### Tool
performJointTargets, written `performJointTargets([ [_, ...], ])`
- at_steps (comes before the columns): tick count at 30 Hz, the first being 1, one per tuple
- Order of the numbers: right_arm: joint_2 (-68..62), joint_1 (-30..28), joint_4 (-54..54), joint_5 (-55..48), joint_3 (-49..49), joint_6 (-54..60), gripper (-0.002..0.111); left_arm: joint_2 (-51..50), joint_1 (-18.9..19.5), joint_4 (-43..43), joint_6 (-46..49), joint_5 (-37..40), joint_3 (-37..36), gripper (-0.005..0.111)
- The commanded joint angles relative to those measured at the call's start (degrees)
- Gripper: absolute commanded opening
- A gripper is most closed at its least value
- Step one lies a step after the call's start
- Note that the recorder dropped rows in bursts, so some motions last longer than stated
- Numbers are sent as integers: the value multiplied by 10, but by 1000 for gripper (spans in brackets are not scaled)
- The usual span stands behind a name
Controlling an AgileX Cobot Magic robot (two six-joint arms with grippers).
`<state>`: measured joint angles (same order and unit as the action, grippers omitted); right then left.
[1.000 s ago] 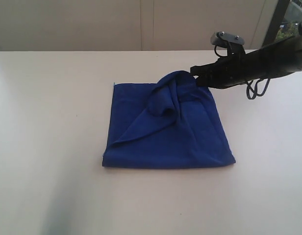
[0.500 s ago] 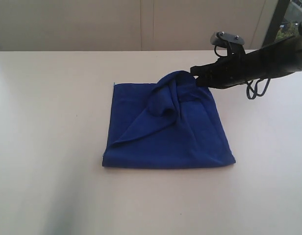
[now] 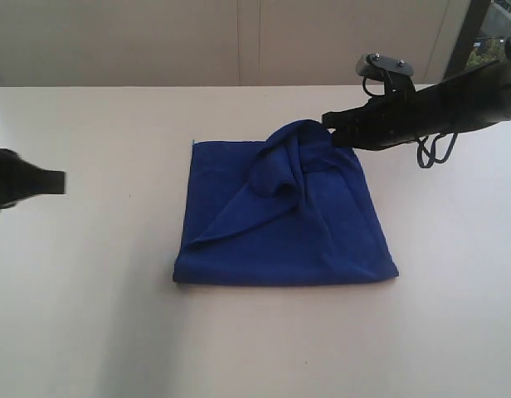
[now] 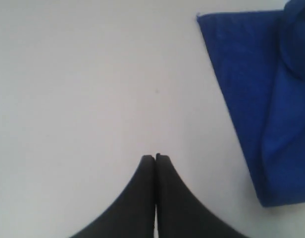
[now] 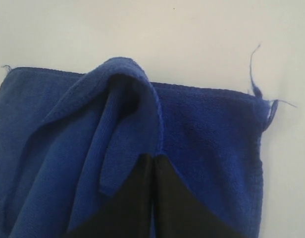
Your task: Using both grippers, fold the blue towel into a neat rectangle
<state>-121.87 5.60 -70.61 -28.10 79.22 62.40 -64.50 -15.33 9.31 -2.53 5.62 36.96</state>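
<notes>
right gripper (image 3: 328, 130): pinched shut on a raised fold of the blue towel (image 3: 280, 224), around its 1 o'clock
left gripper (image 4: 156, 157): fingers closed, empty, over the table (image 3: 98, 315) at towel's 9 o'clock

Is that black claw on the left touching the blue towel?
No, the left gripper sits over bare table, with a clear gap between its closed tips and the blue towel.

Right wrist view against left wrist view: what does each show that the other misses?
Right wrist only: the right gripper shut on a raised fold of the blue towel, and a loose thread at one corner. Left wrist only: the left gripper, shut, over bare table, clear of the towel. Both: the towel on the pale table.
</notes>
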Motion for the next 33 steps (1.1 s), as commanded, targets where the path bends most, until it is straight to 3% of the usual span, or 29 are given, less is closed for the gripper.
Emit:
performJointTargets([
  [1,5,-4,2,-4,1,8,0,-137,-73,9,-5,-37,76,0],
  [6,4,-4,2,-3,1,8,0,-277,-102,11,-39,-19,189,0],
  [11,4,-4,2,-2,1,8,0,-375,-105,31,-32,101,320,0],
  [16,4,-4,2,-1,1,8,0,-454,-107,181,66,159,426,0],
  [22,4,-4,2,-1,1,8,0,-527,-111,404,224,169,485,0],
  [27,4,-4,2,-1,1,8,0,-586,-130,434,245,140,522,0],
  [29,4,-4,2,1,1,8,0,-595,-131,434,246,137,525,5],
  [31,4,-4,2,3,1,8,0,-595,-131,434,253,135,527,24],
  [33,4,-4,2,5,1,8,0,-597,-131,434,253,134,527,36],
])
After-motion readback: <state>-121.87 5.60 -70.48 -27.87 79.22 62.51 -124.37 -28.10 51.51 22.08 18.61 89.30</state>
